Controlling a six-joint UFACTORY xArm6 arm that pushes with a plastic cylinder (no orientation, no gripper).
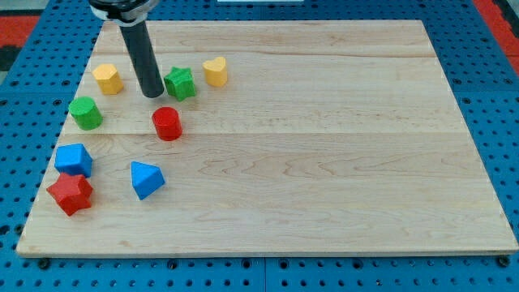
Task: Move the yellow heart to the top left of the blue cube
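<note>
A yellow hexagon block (pixel 108 79) sits near the wooden board's (pixel 324 146) top-left corner, with a green cylinder (pixel 85 113) below it toward the view's left. A green star (pixel 181 83) lies to the right of those 2, and a red cylinder (pixel 167 123) sits below the star. Lower down, a red star (pixel 70 193) rests near the left edge (its neighbours close by), and a blue triangular block (pixel 146 179) lies to its right. Blue pegboard (pixel 478 89) surrounds the board.

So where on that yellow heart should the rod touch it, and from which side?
There is no gripping here, only pushing. My tip should probably meet the yellow heart on its far face, from the view's top, since the blue cube lies far to the left and lower, and the green star sits between.
</note>
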